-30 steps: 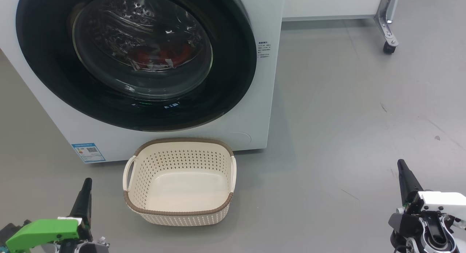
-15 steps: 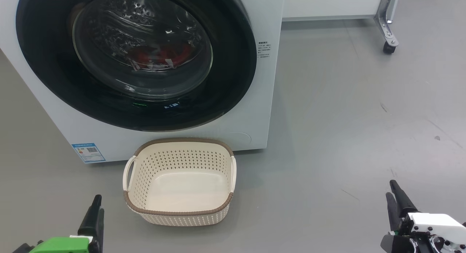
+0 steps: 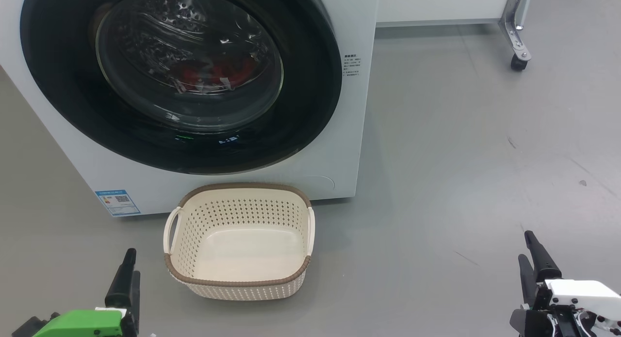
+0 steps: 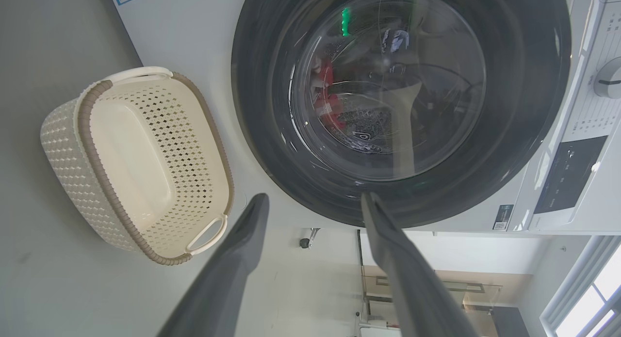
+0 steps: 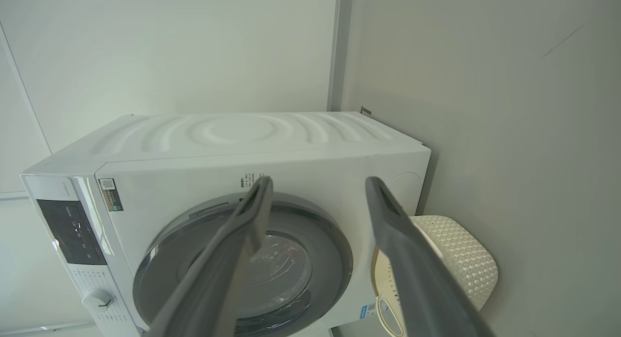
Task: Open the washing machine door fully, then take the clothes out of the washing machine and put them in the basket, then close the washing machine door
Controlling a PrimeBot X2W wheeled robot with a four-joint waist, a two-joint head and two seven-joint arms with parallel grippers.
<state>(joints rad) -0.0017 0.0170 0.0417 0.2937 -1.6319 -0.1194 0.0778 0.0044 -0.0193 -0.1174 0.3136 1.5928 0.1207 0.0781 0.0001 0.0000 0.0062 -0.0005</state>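
Note:
The white washing machine point(image 3: 349, 109) stands ahead with its round black-rimmed door point(image 3: 310, 85) shut. Red clothes point(image 3: 213, 72) show through the glass low in the drum, also the clothes point(image 4: 329, 94) in the left wrist view. The cream basket point(image 3: 242, 187) sits empty on the floor right before the machine. My left gripper point(image 3: 133, 263) is at the lower left, left of the basket. Its jaws stand open with nothing between them, gripper point(image 4: 314, 197). My right gripper point(image 3: 525, 246) is far to the lower right, open and empty, gripper point(image 5: 318, 182).
A metal leg on a caster point(image 3: 518, 60) stands at the back right under a white unit. A blue label point(image 3: 118, 201) marks the machine's lower left corner. The control panel and knob point(image 4: 609, 80) lie beyond the door. Grey floor spreads right of the machine.
Both grippers have gone from shut to open. Both sit lower in the head view than a second ago. Door, clothes and basket have not moved.

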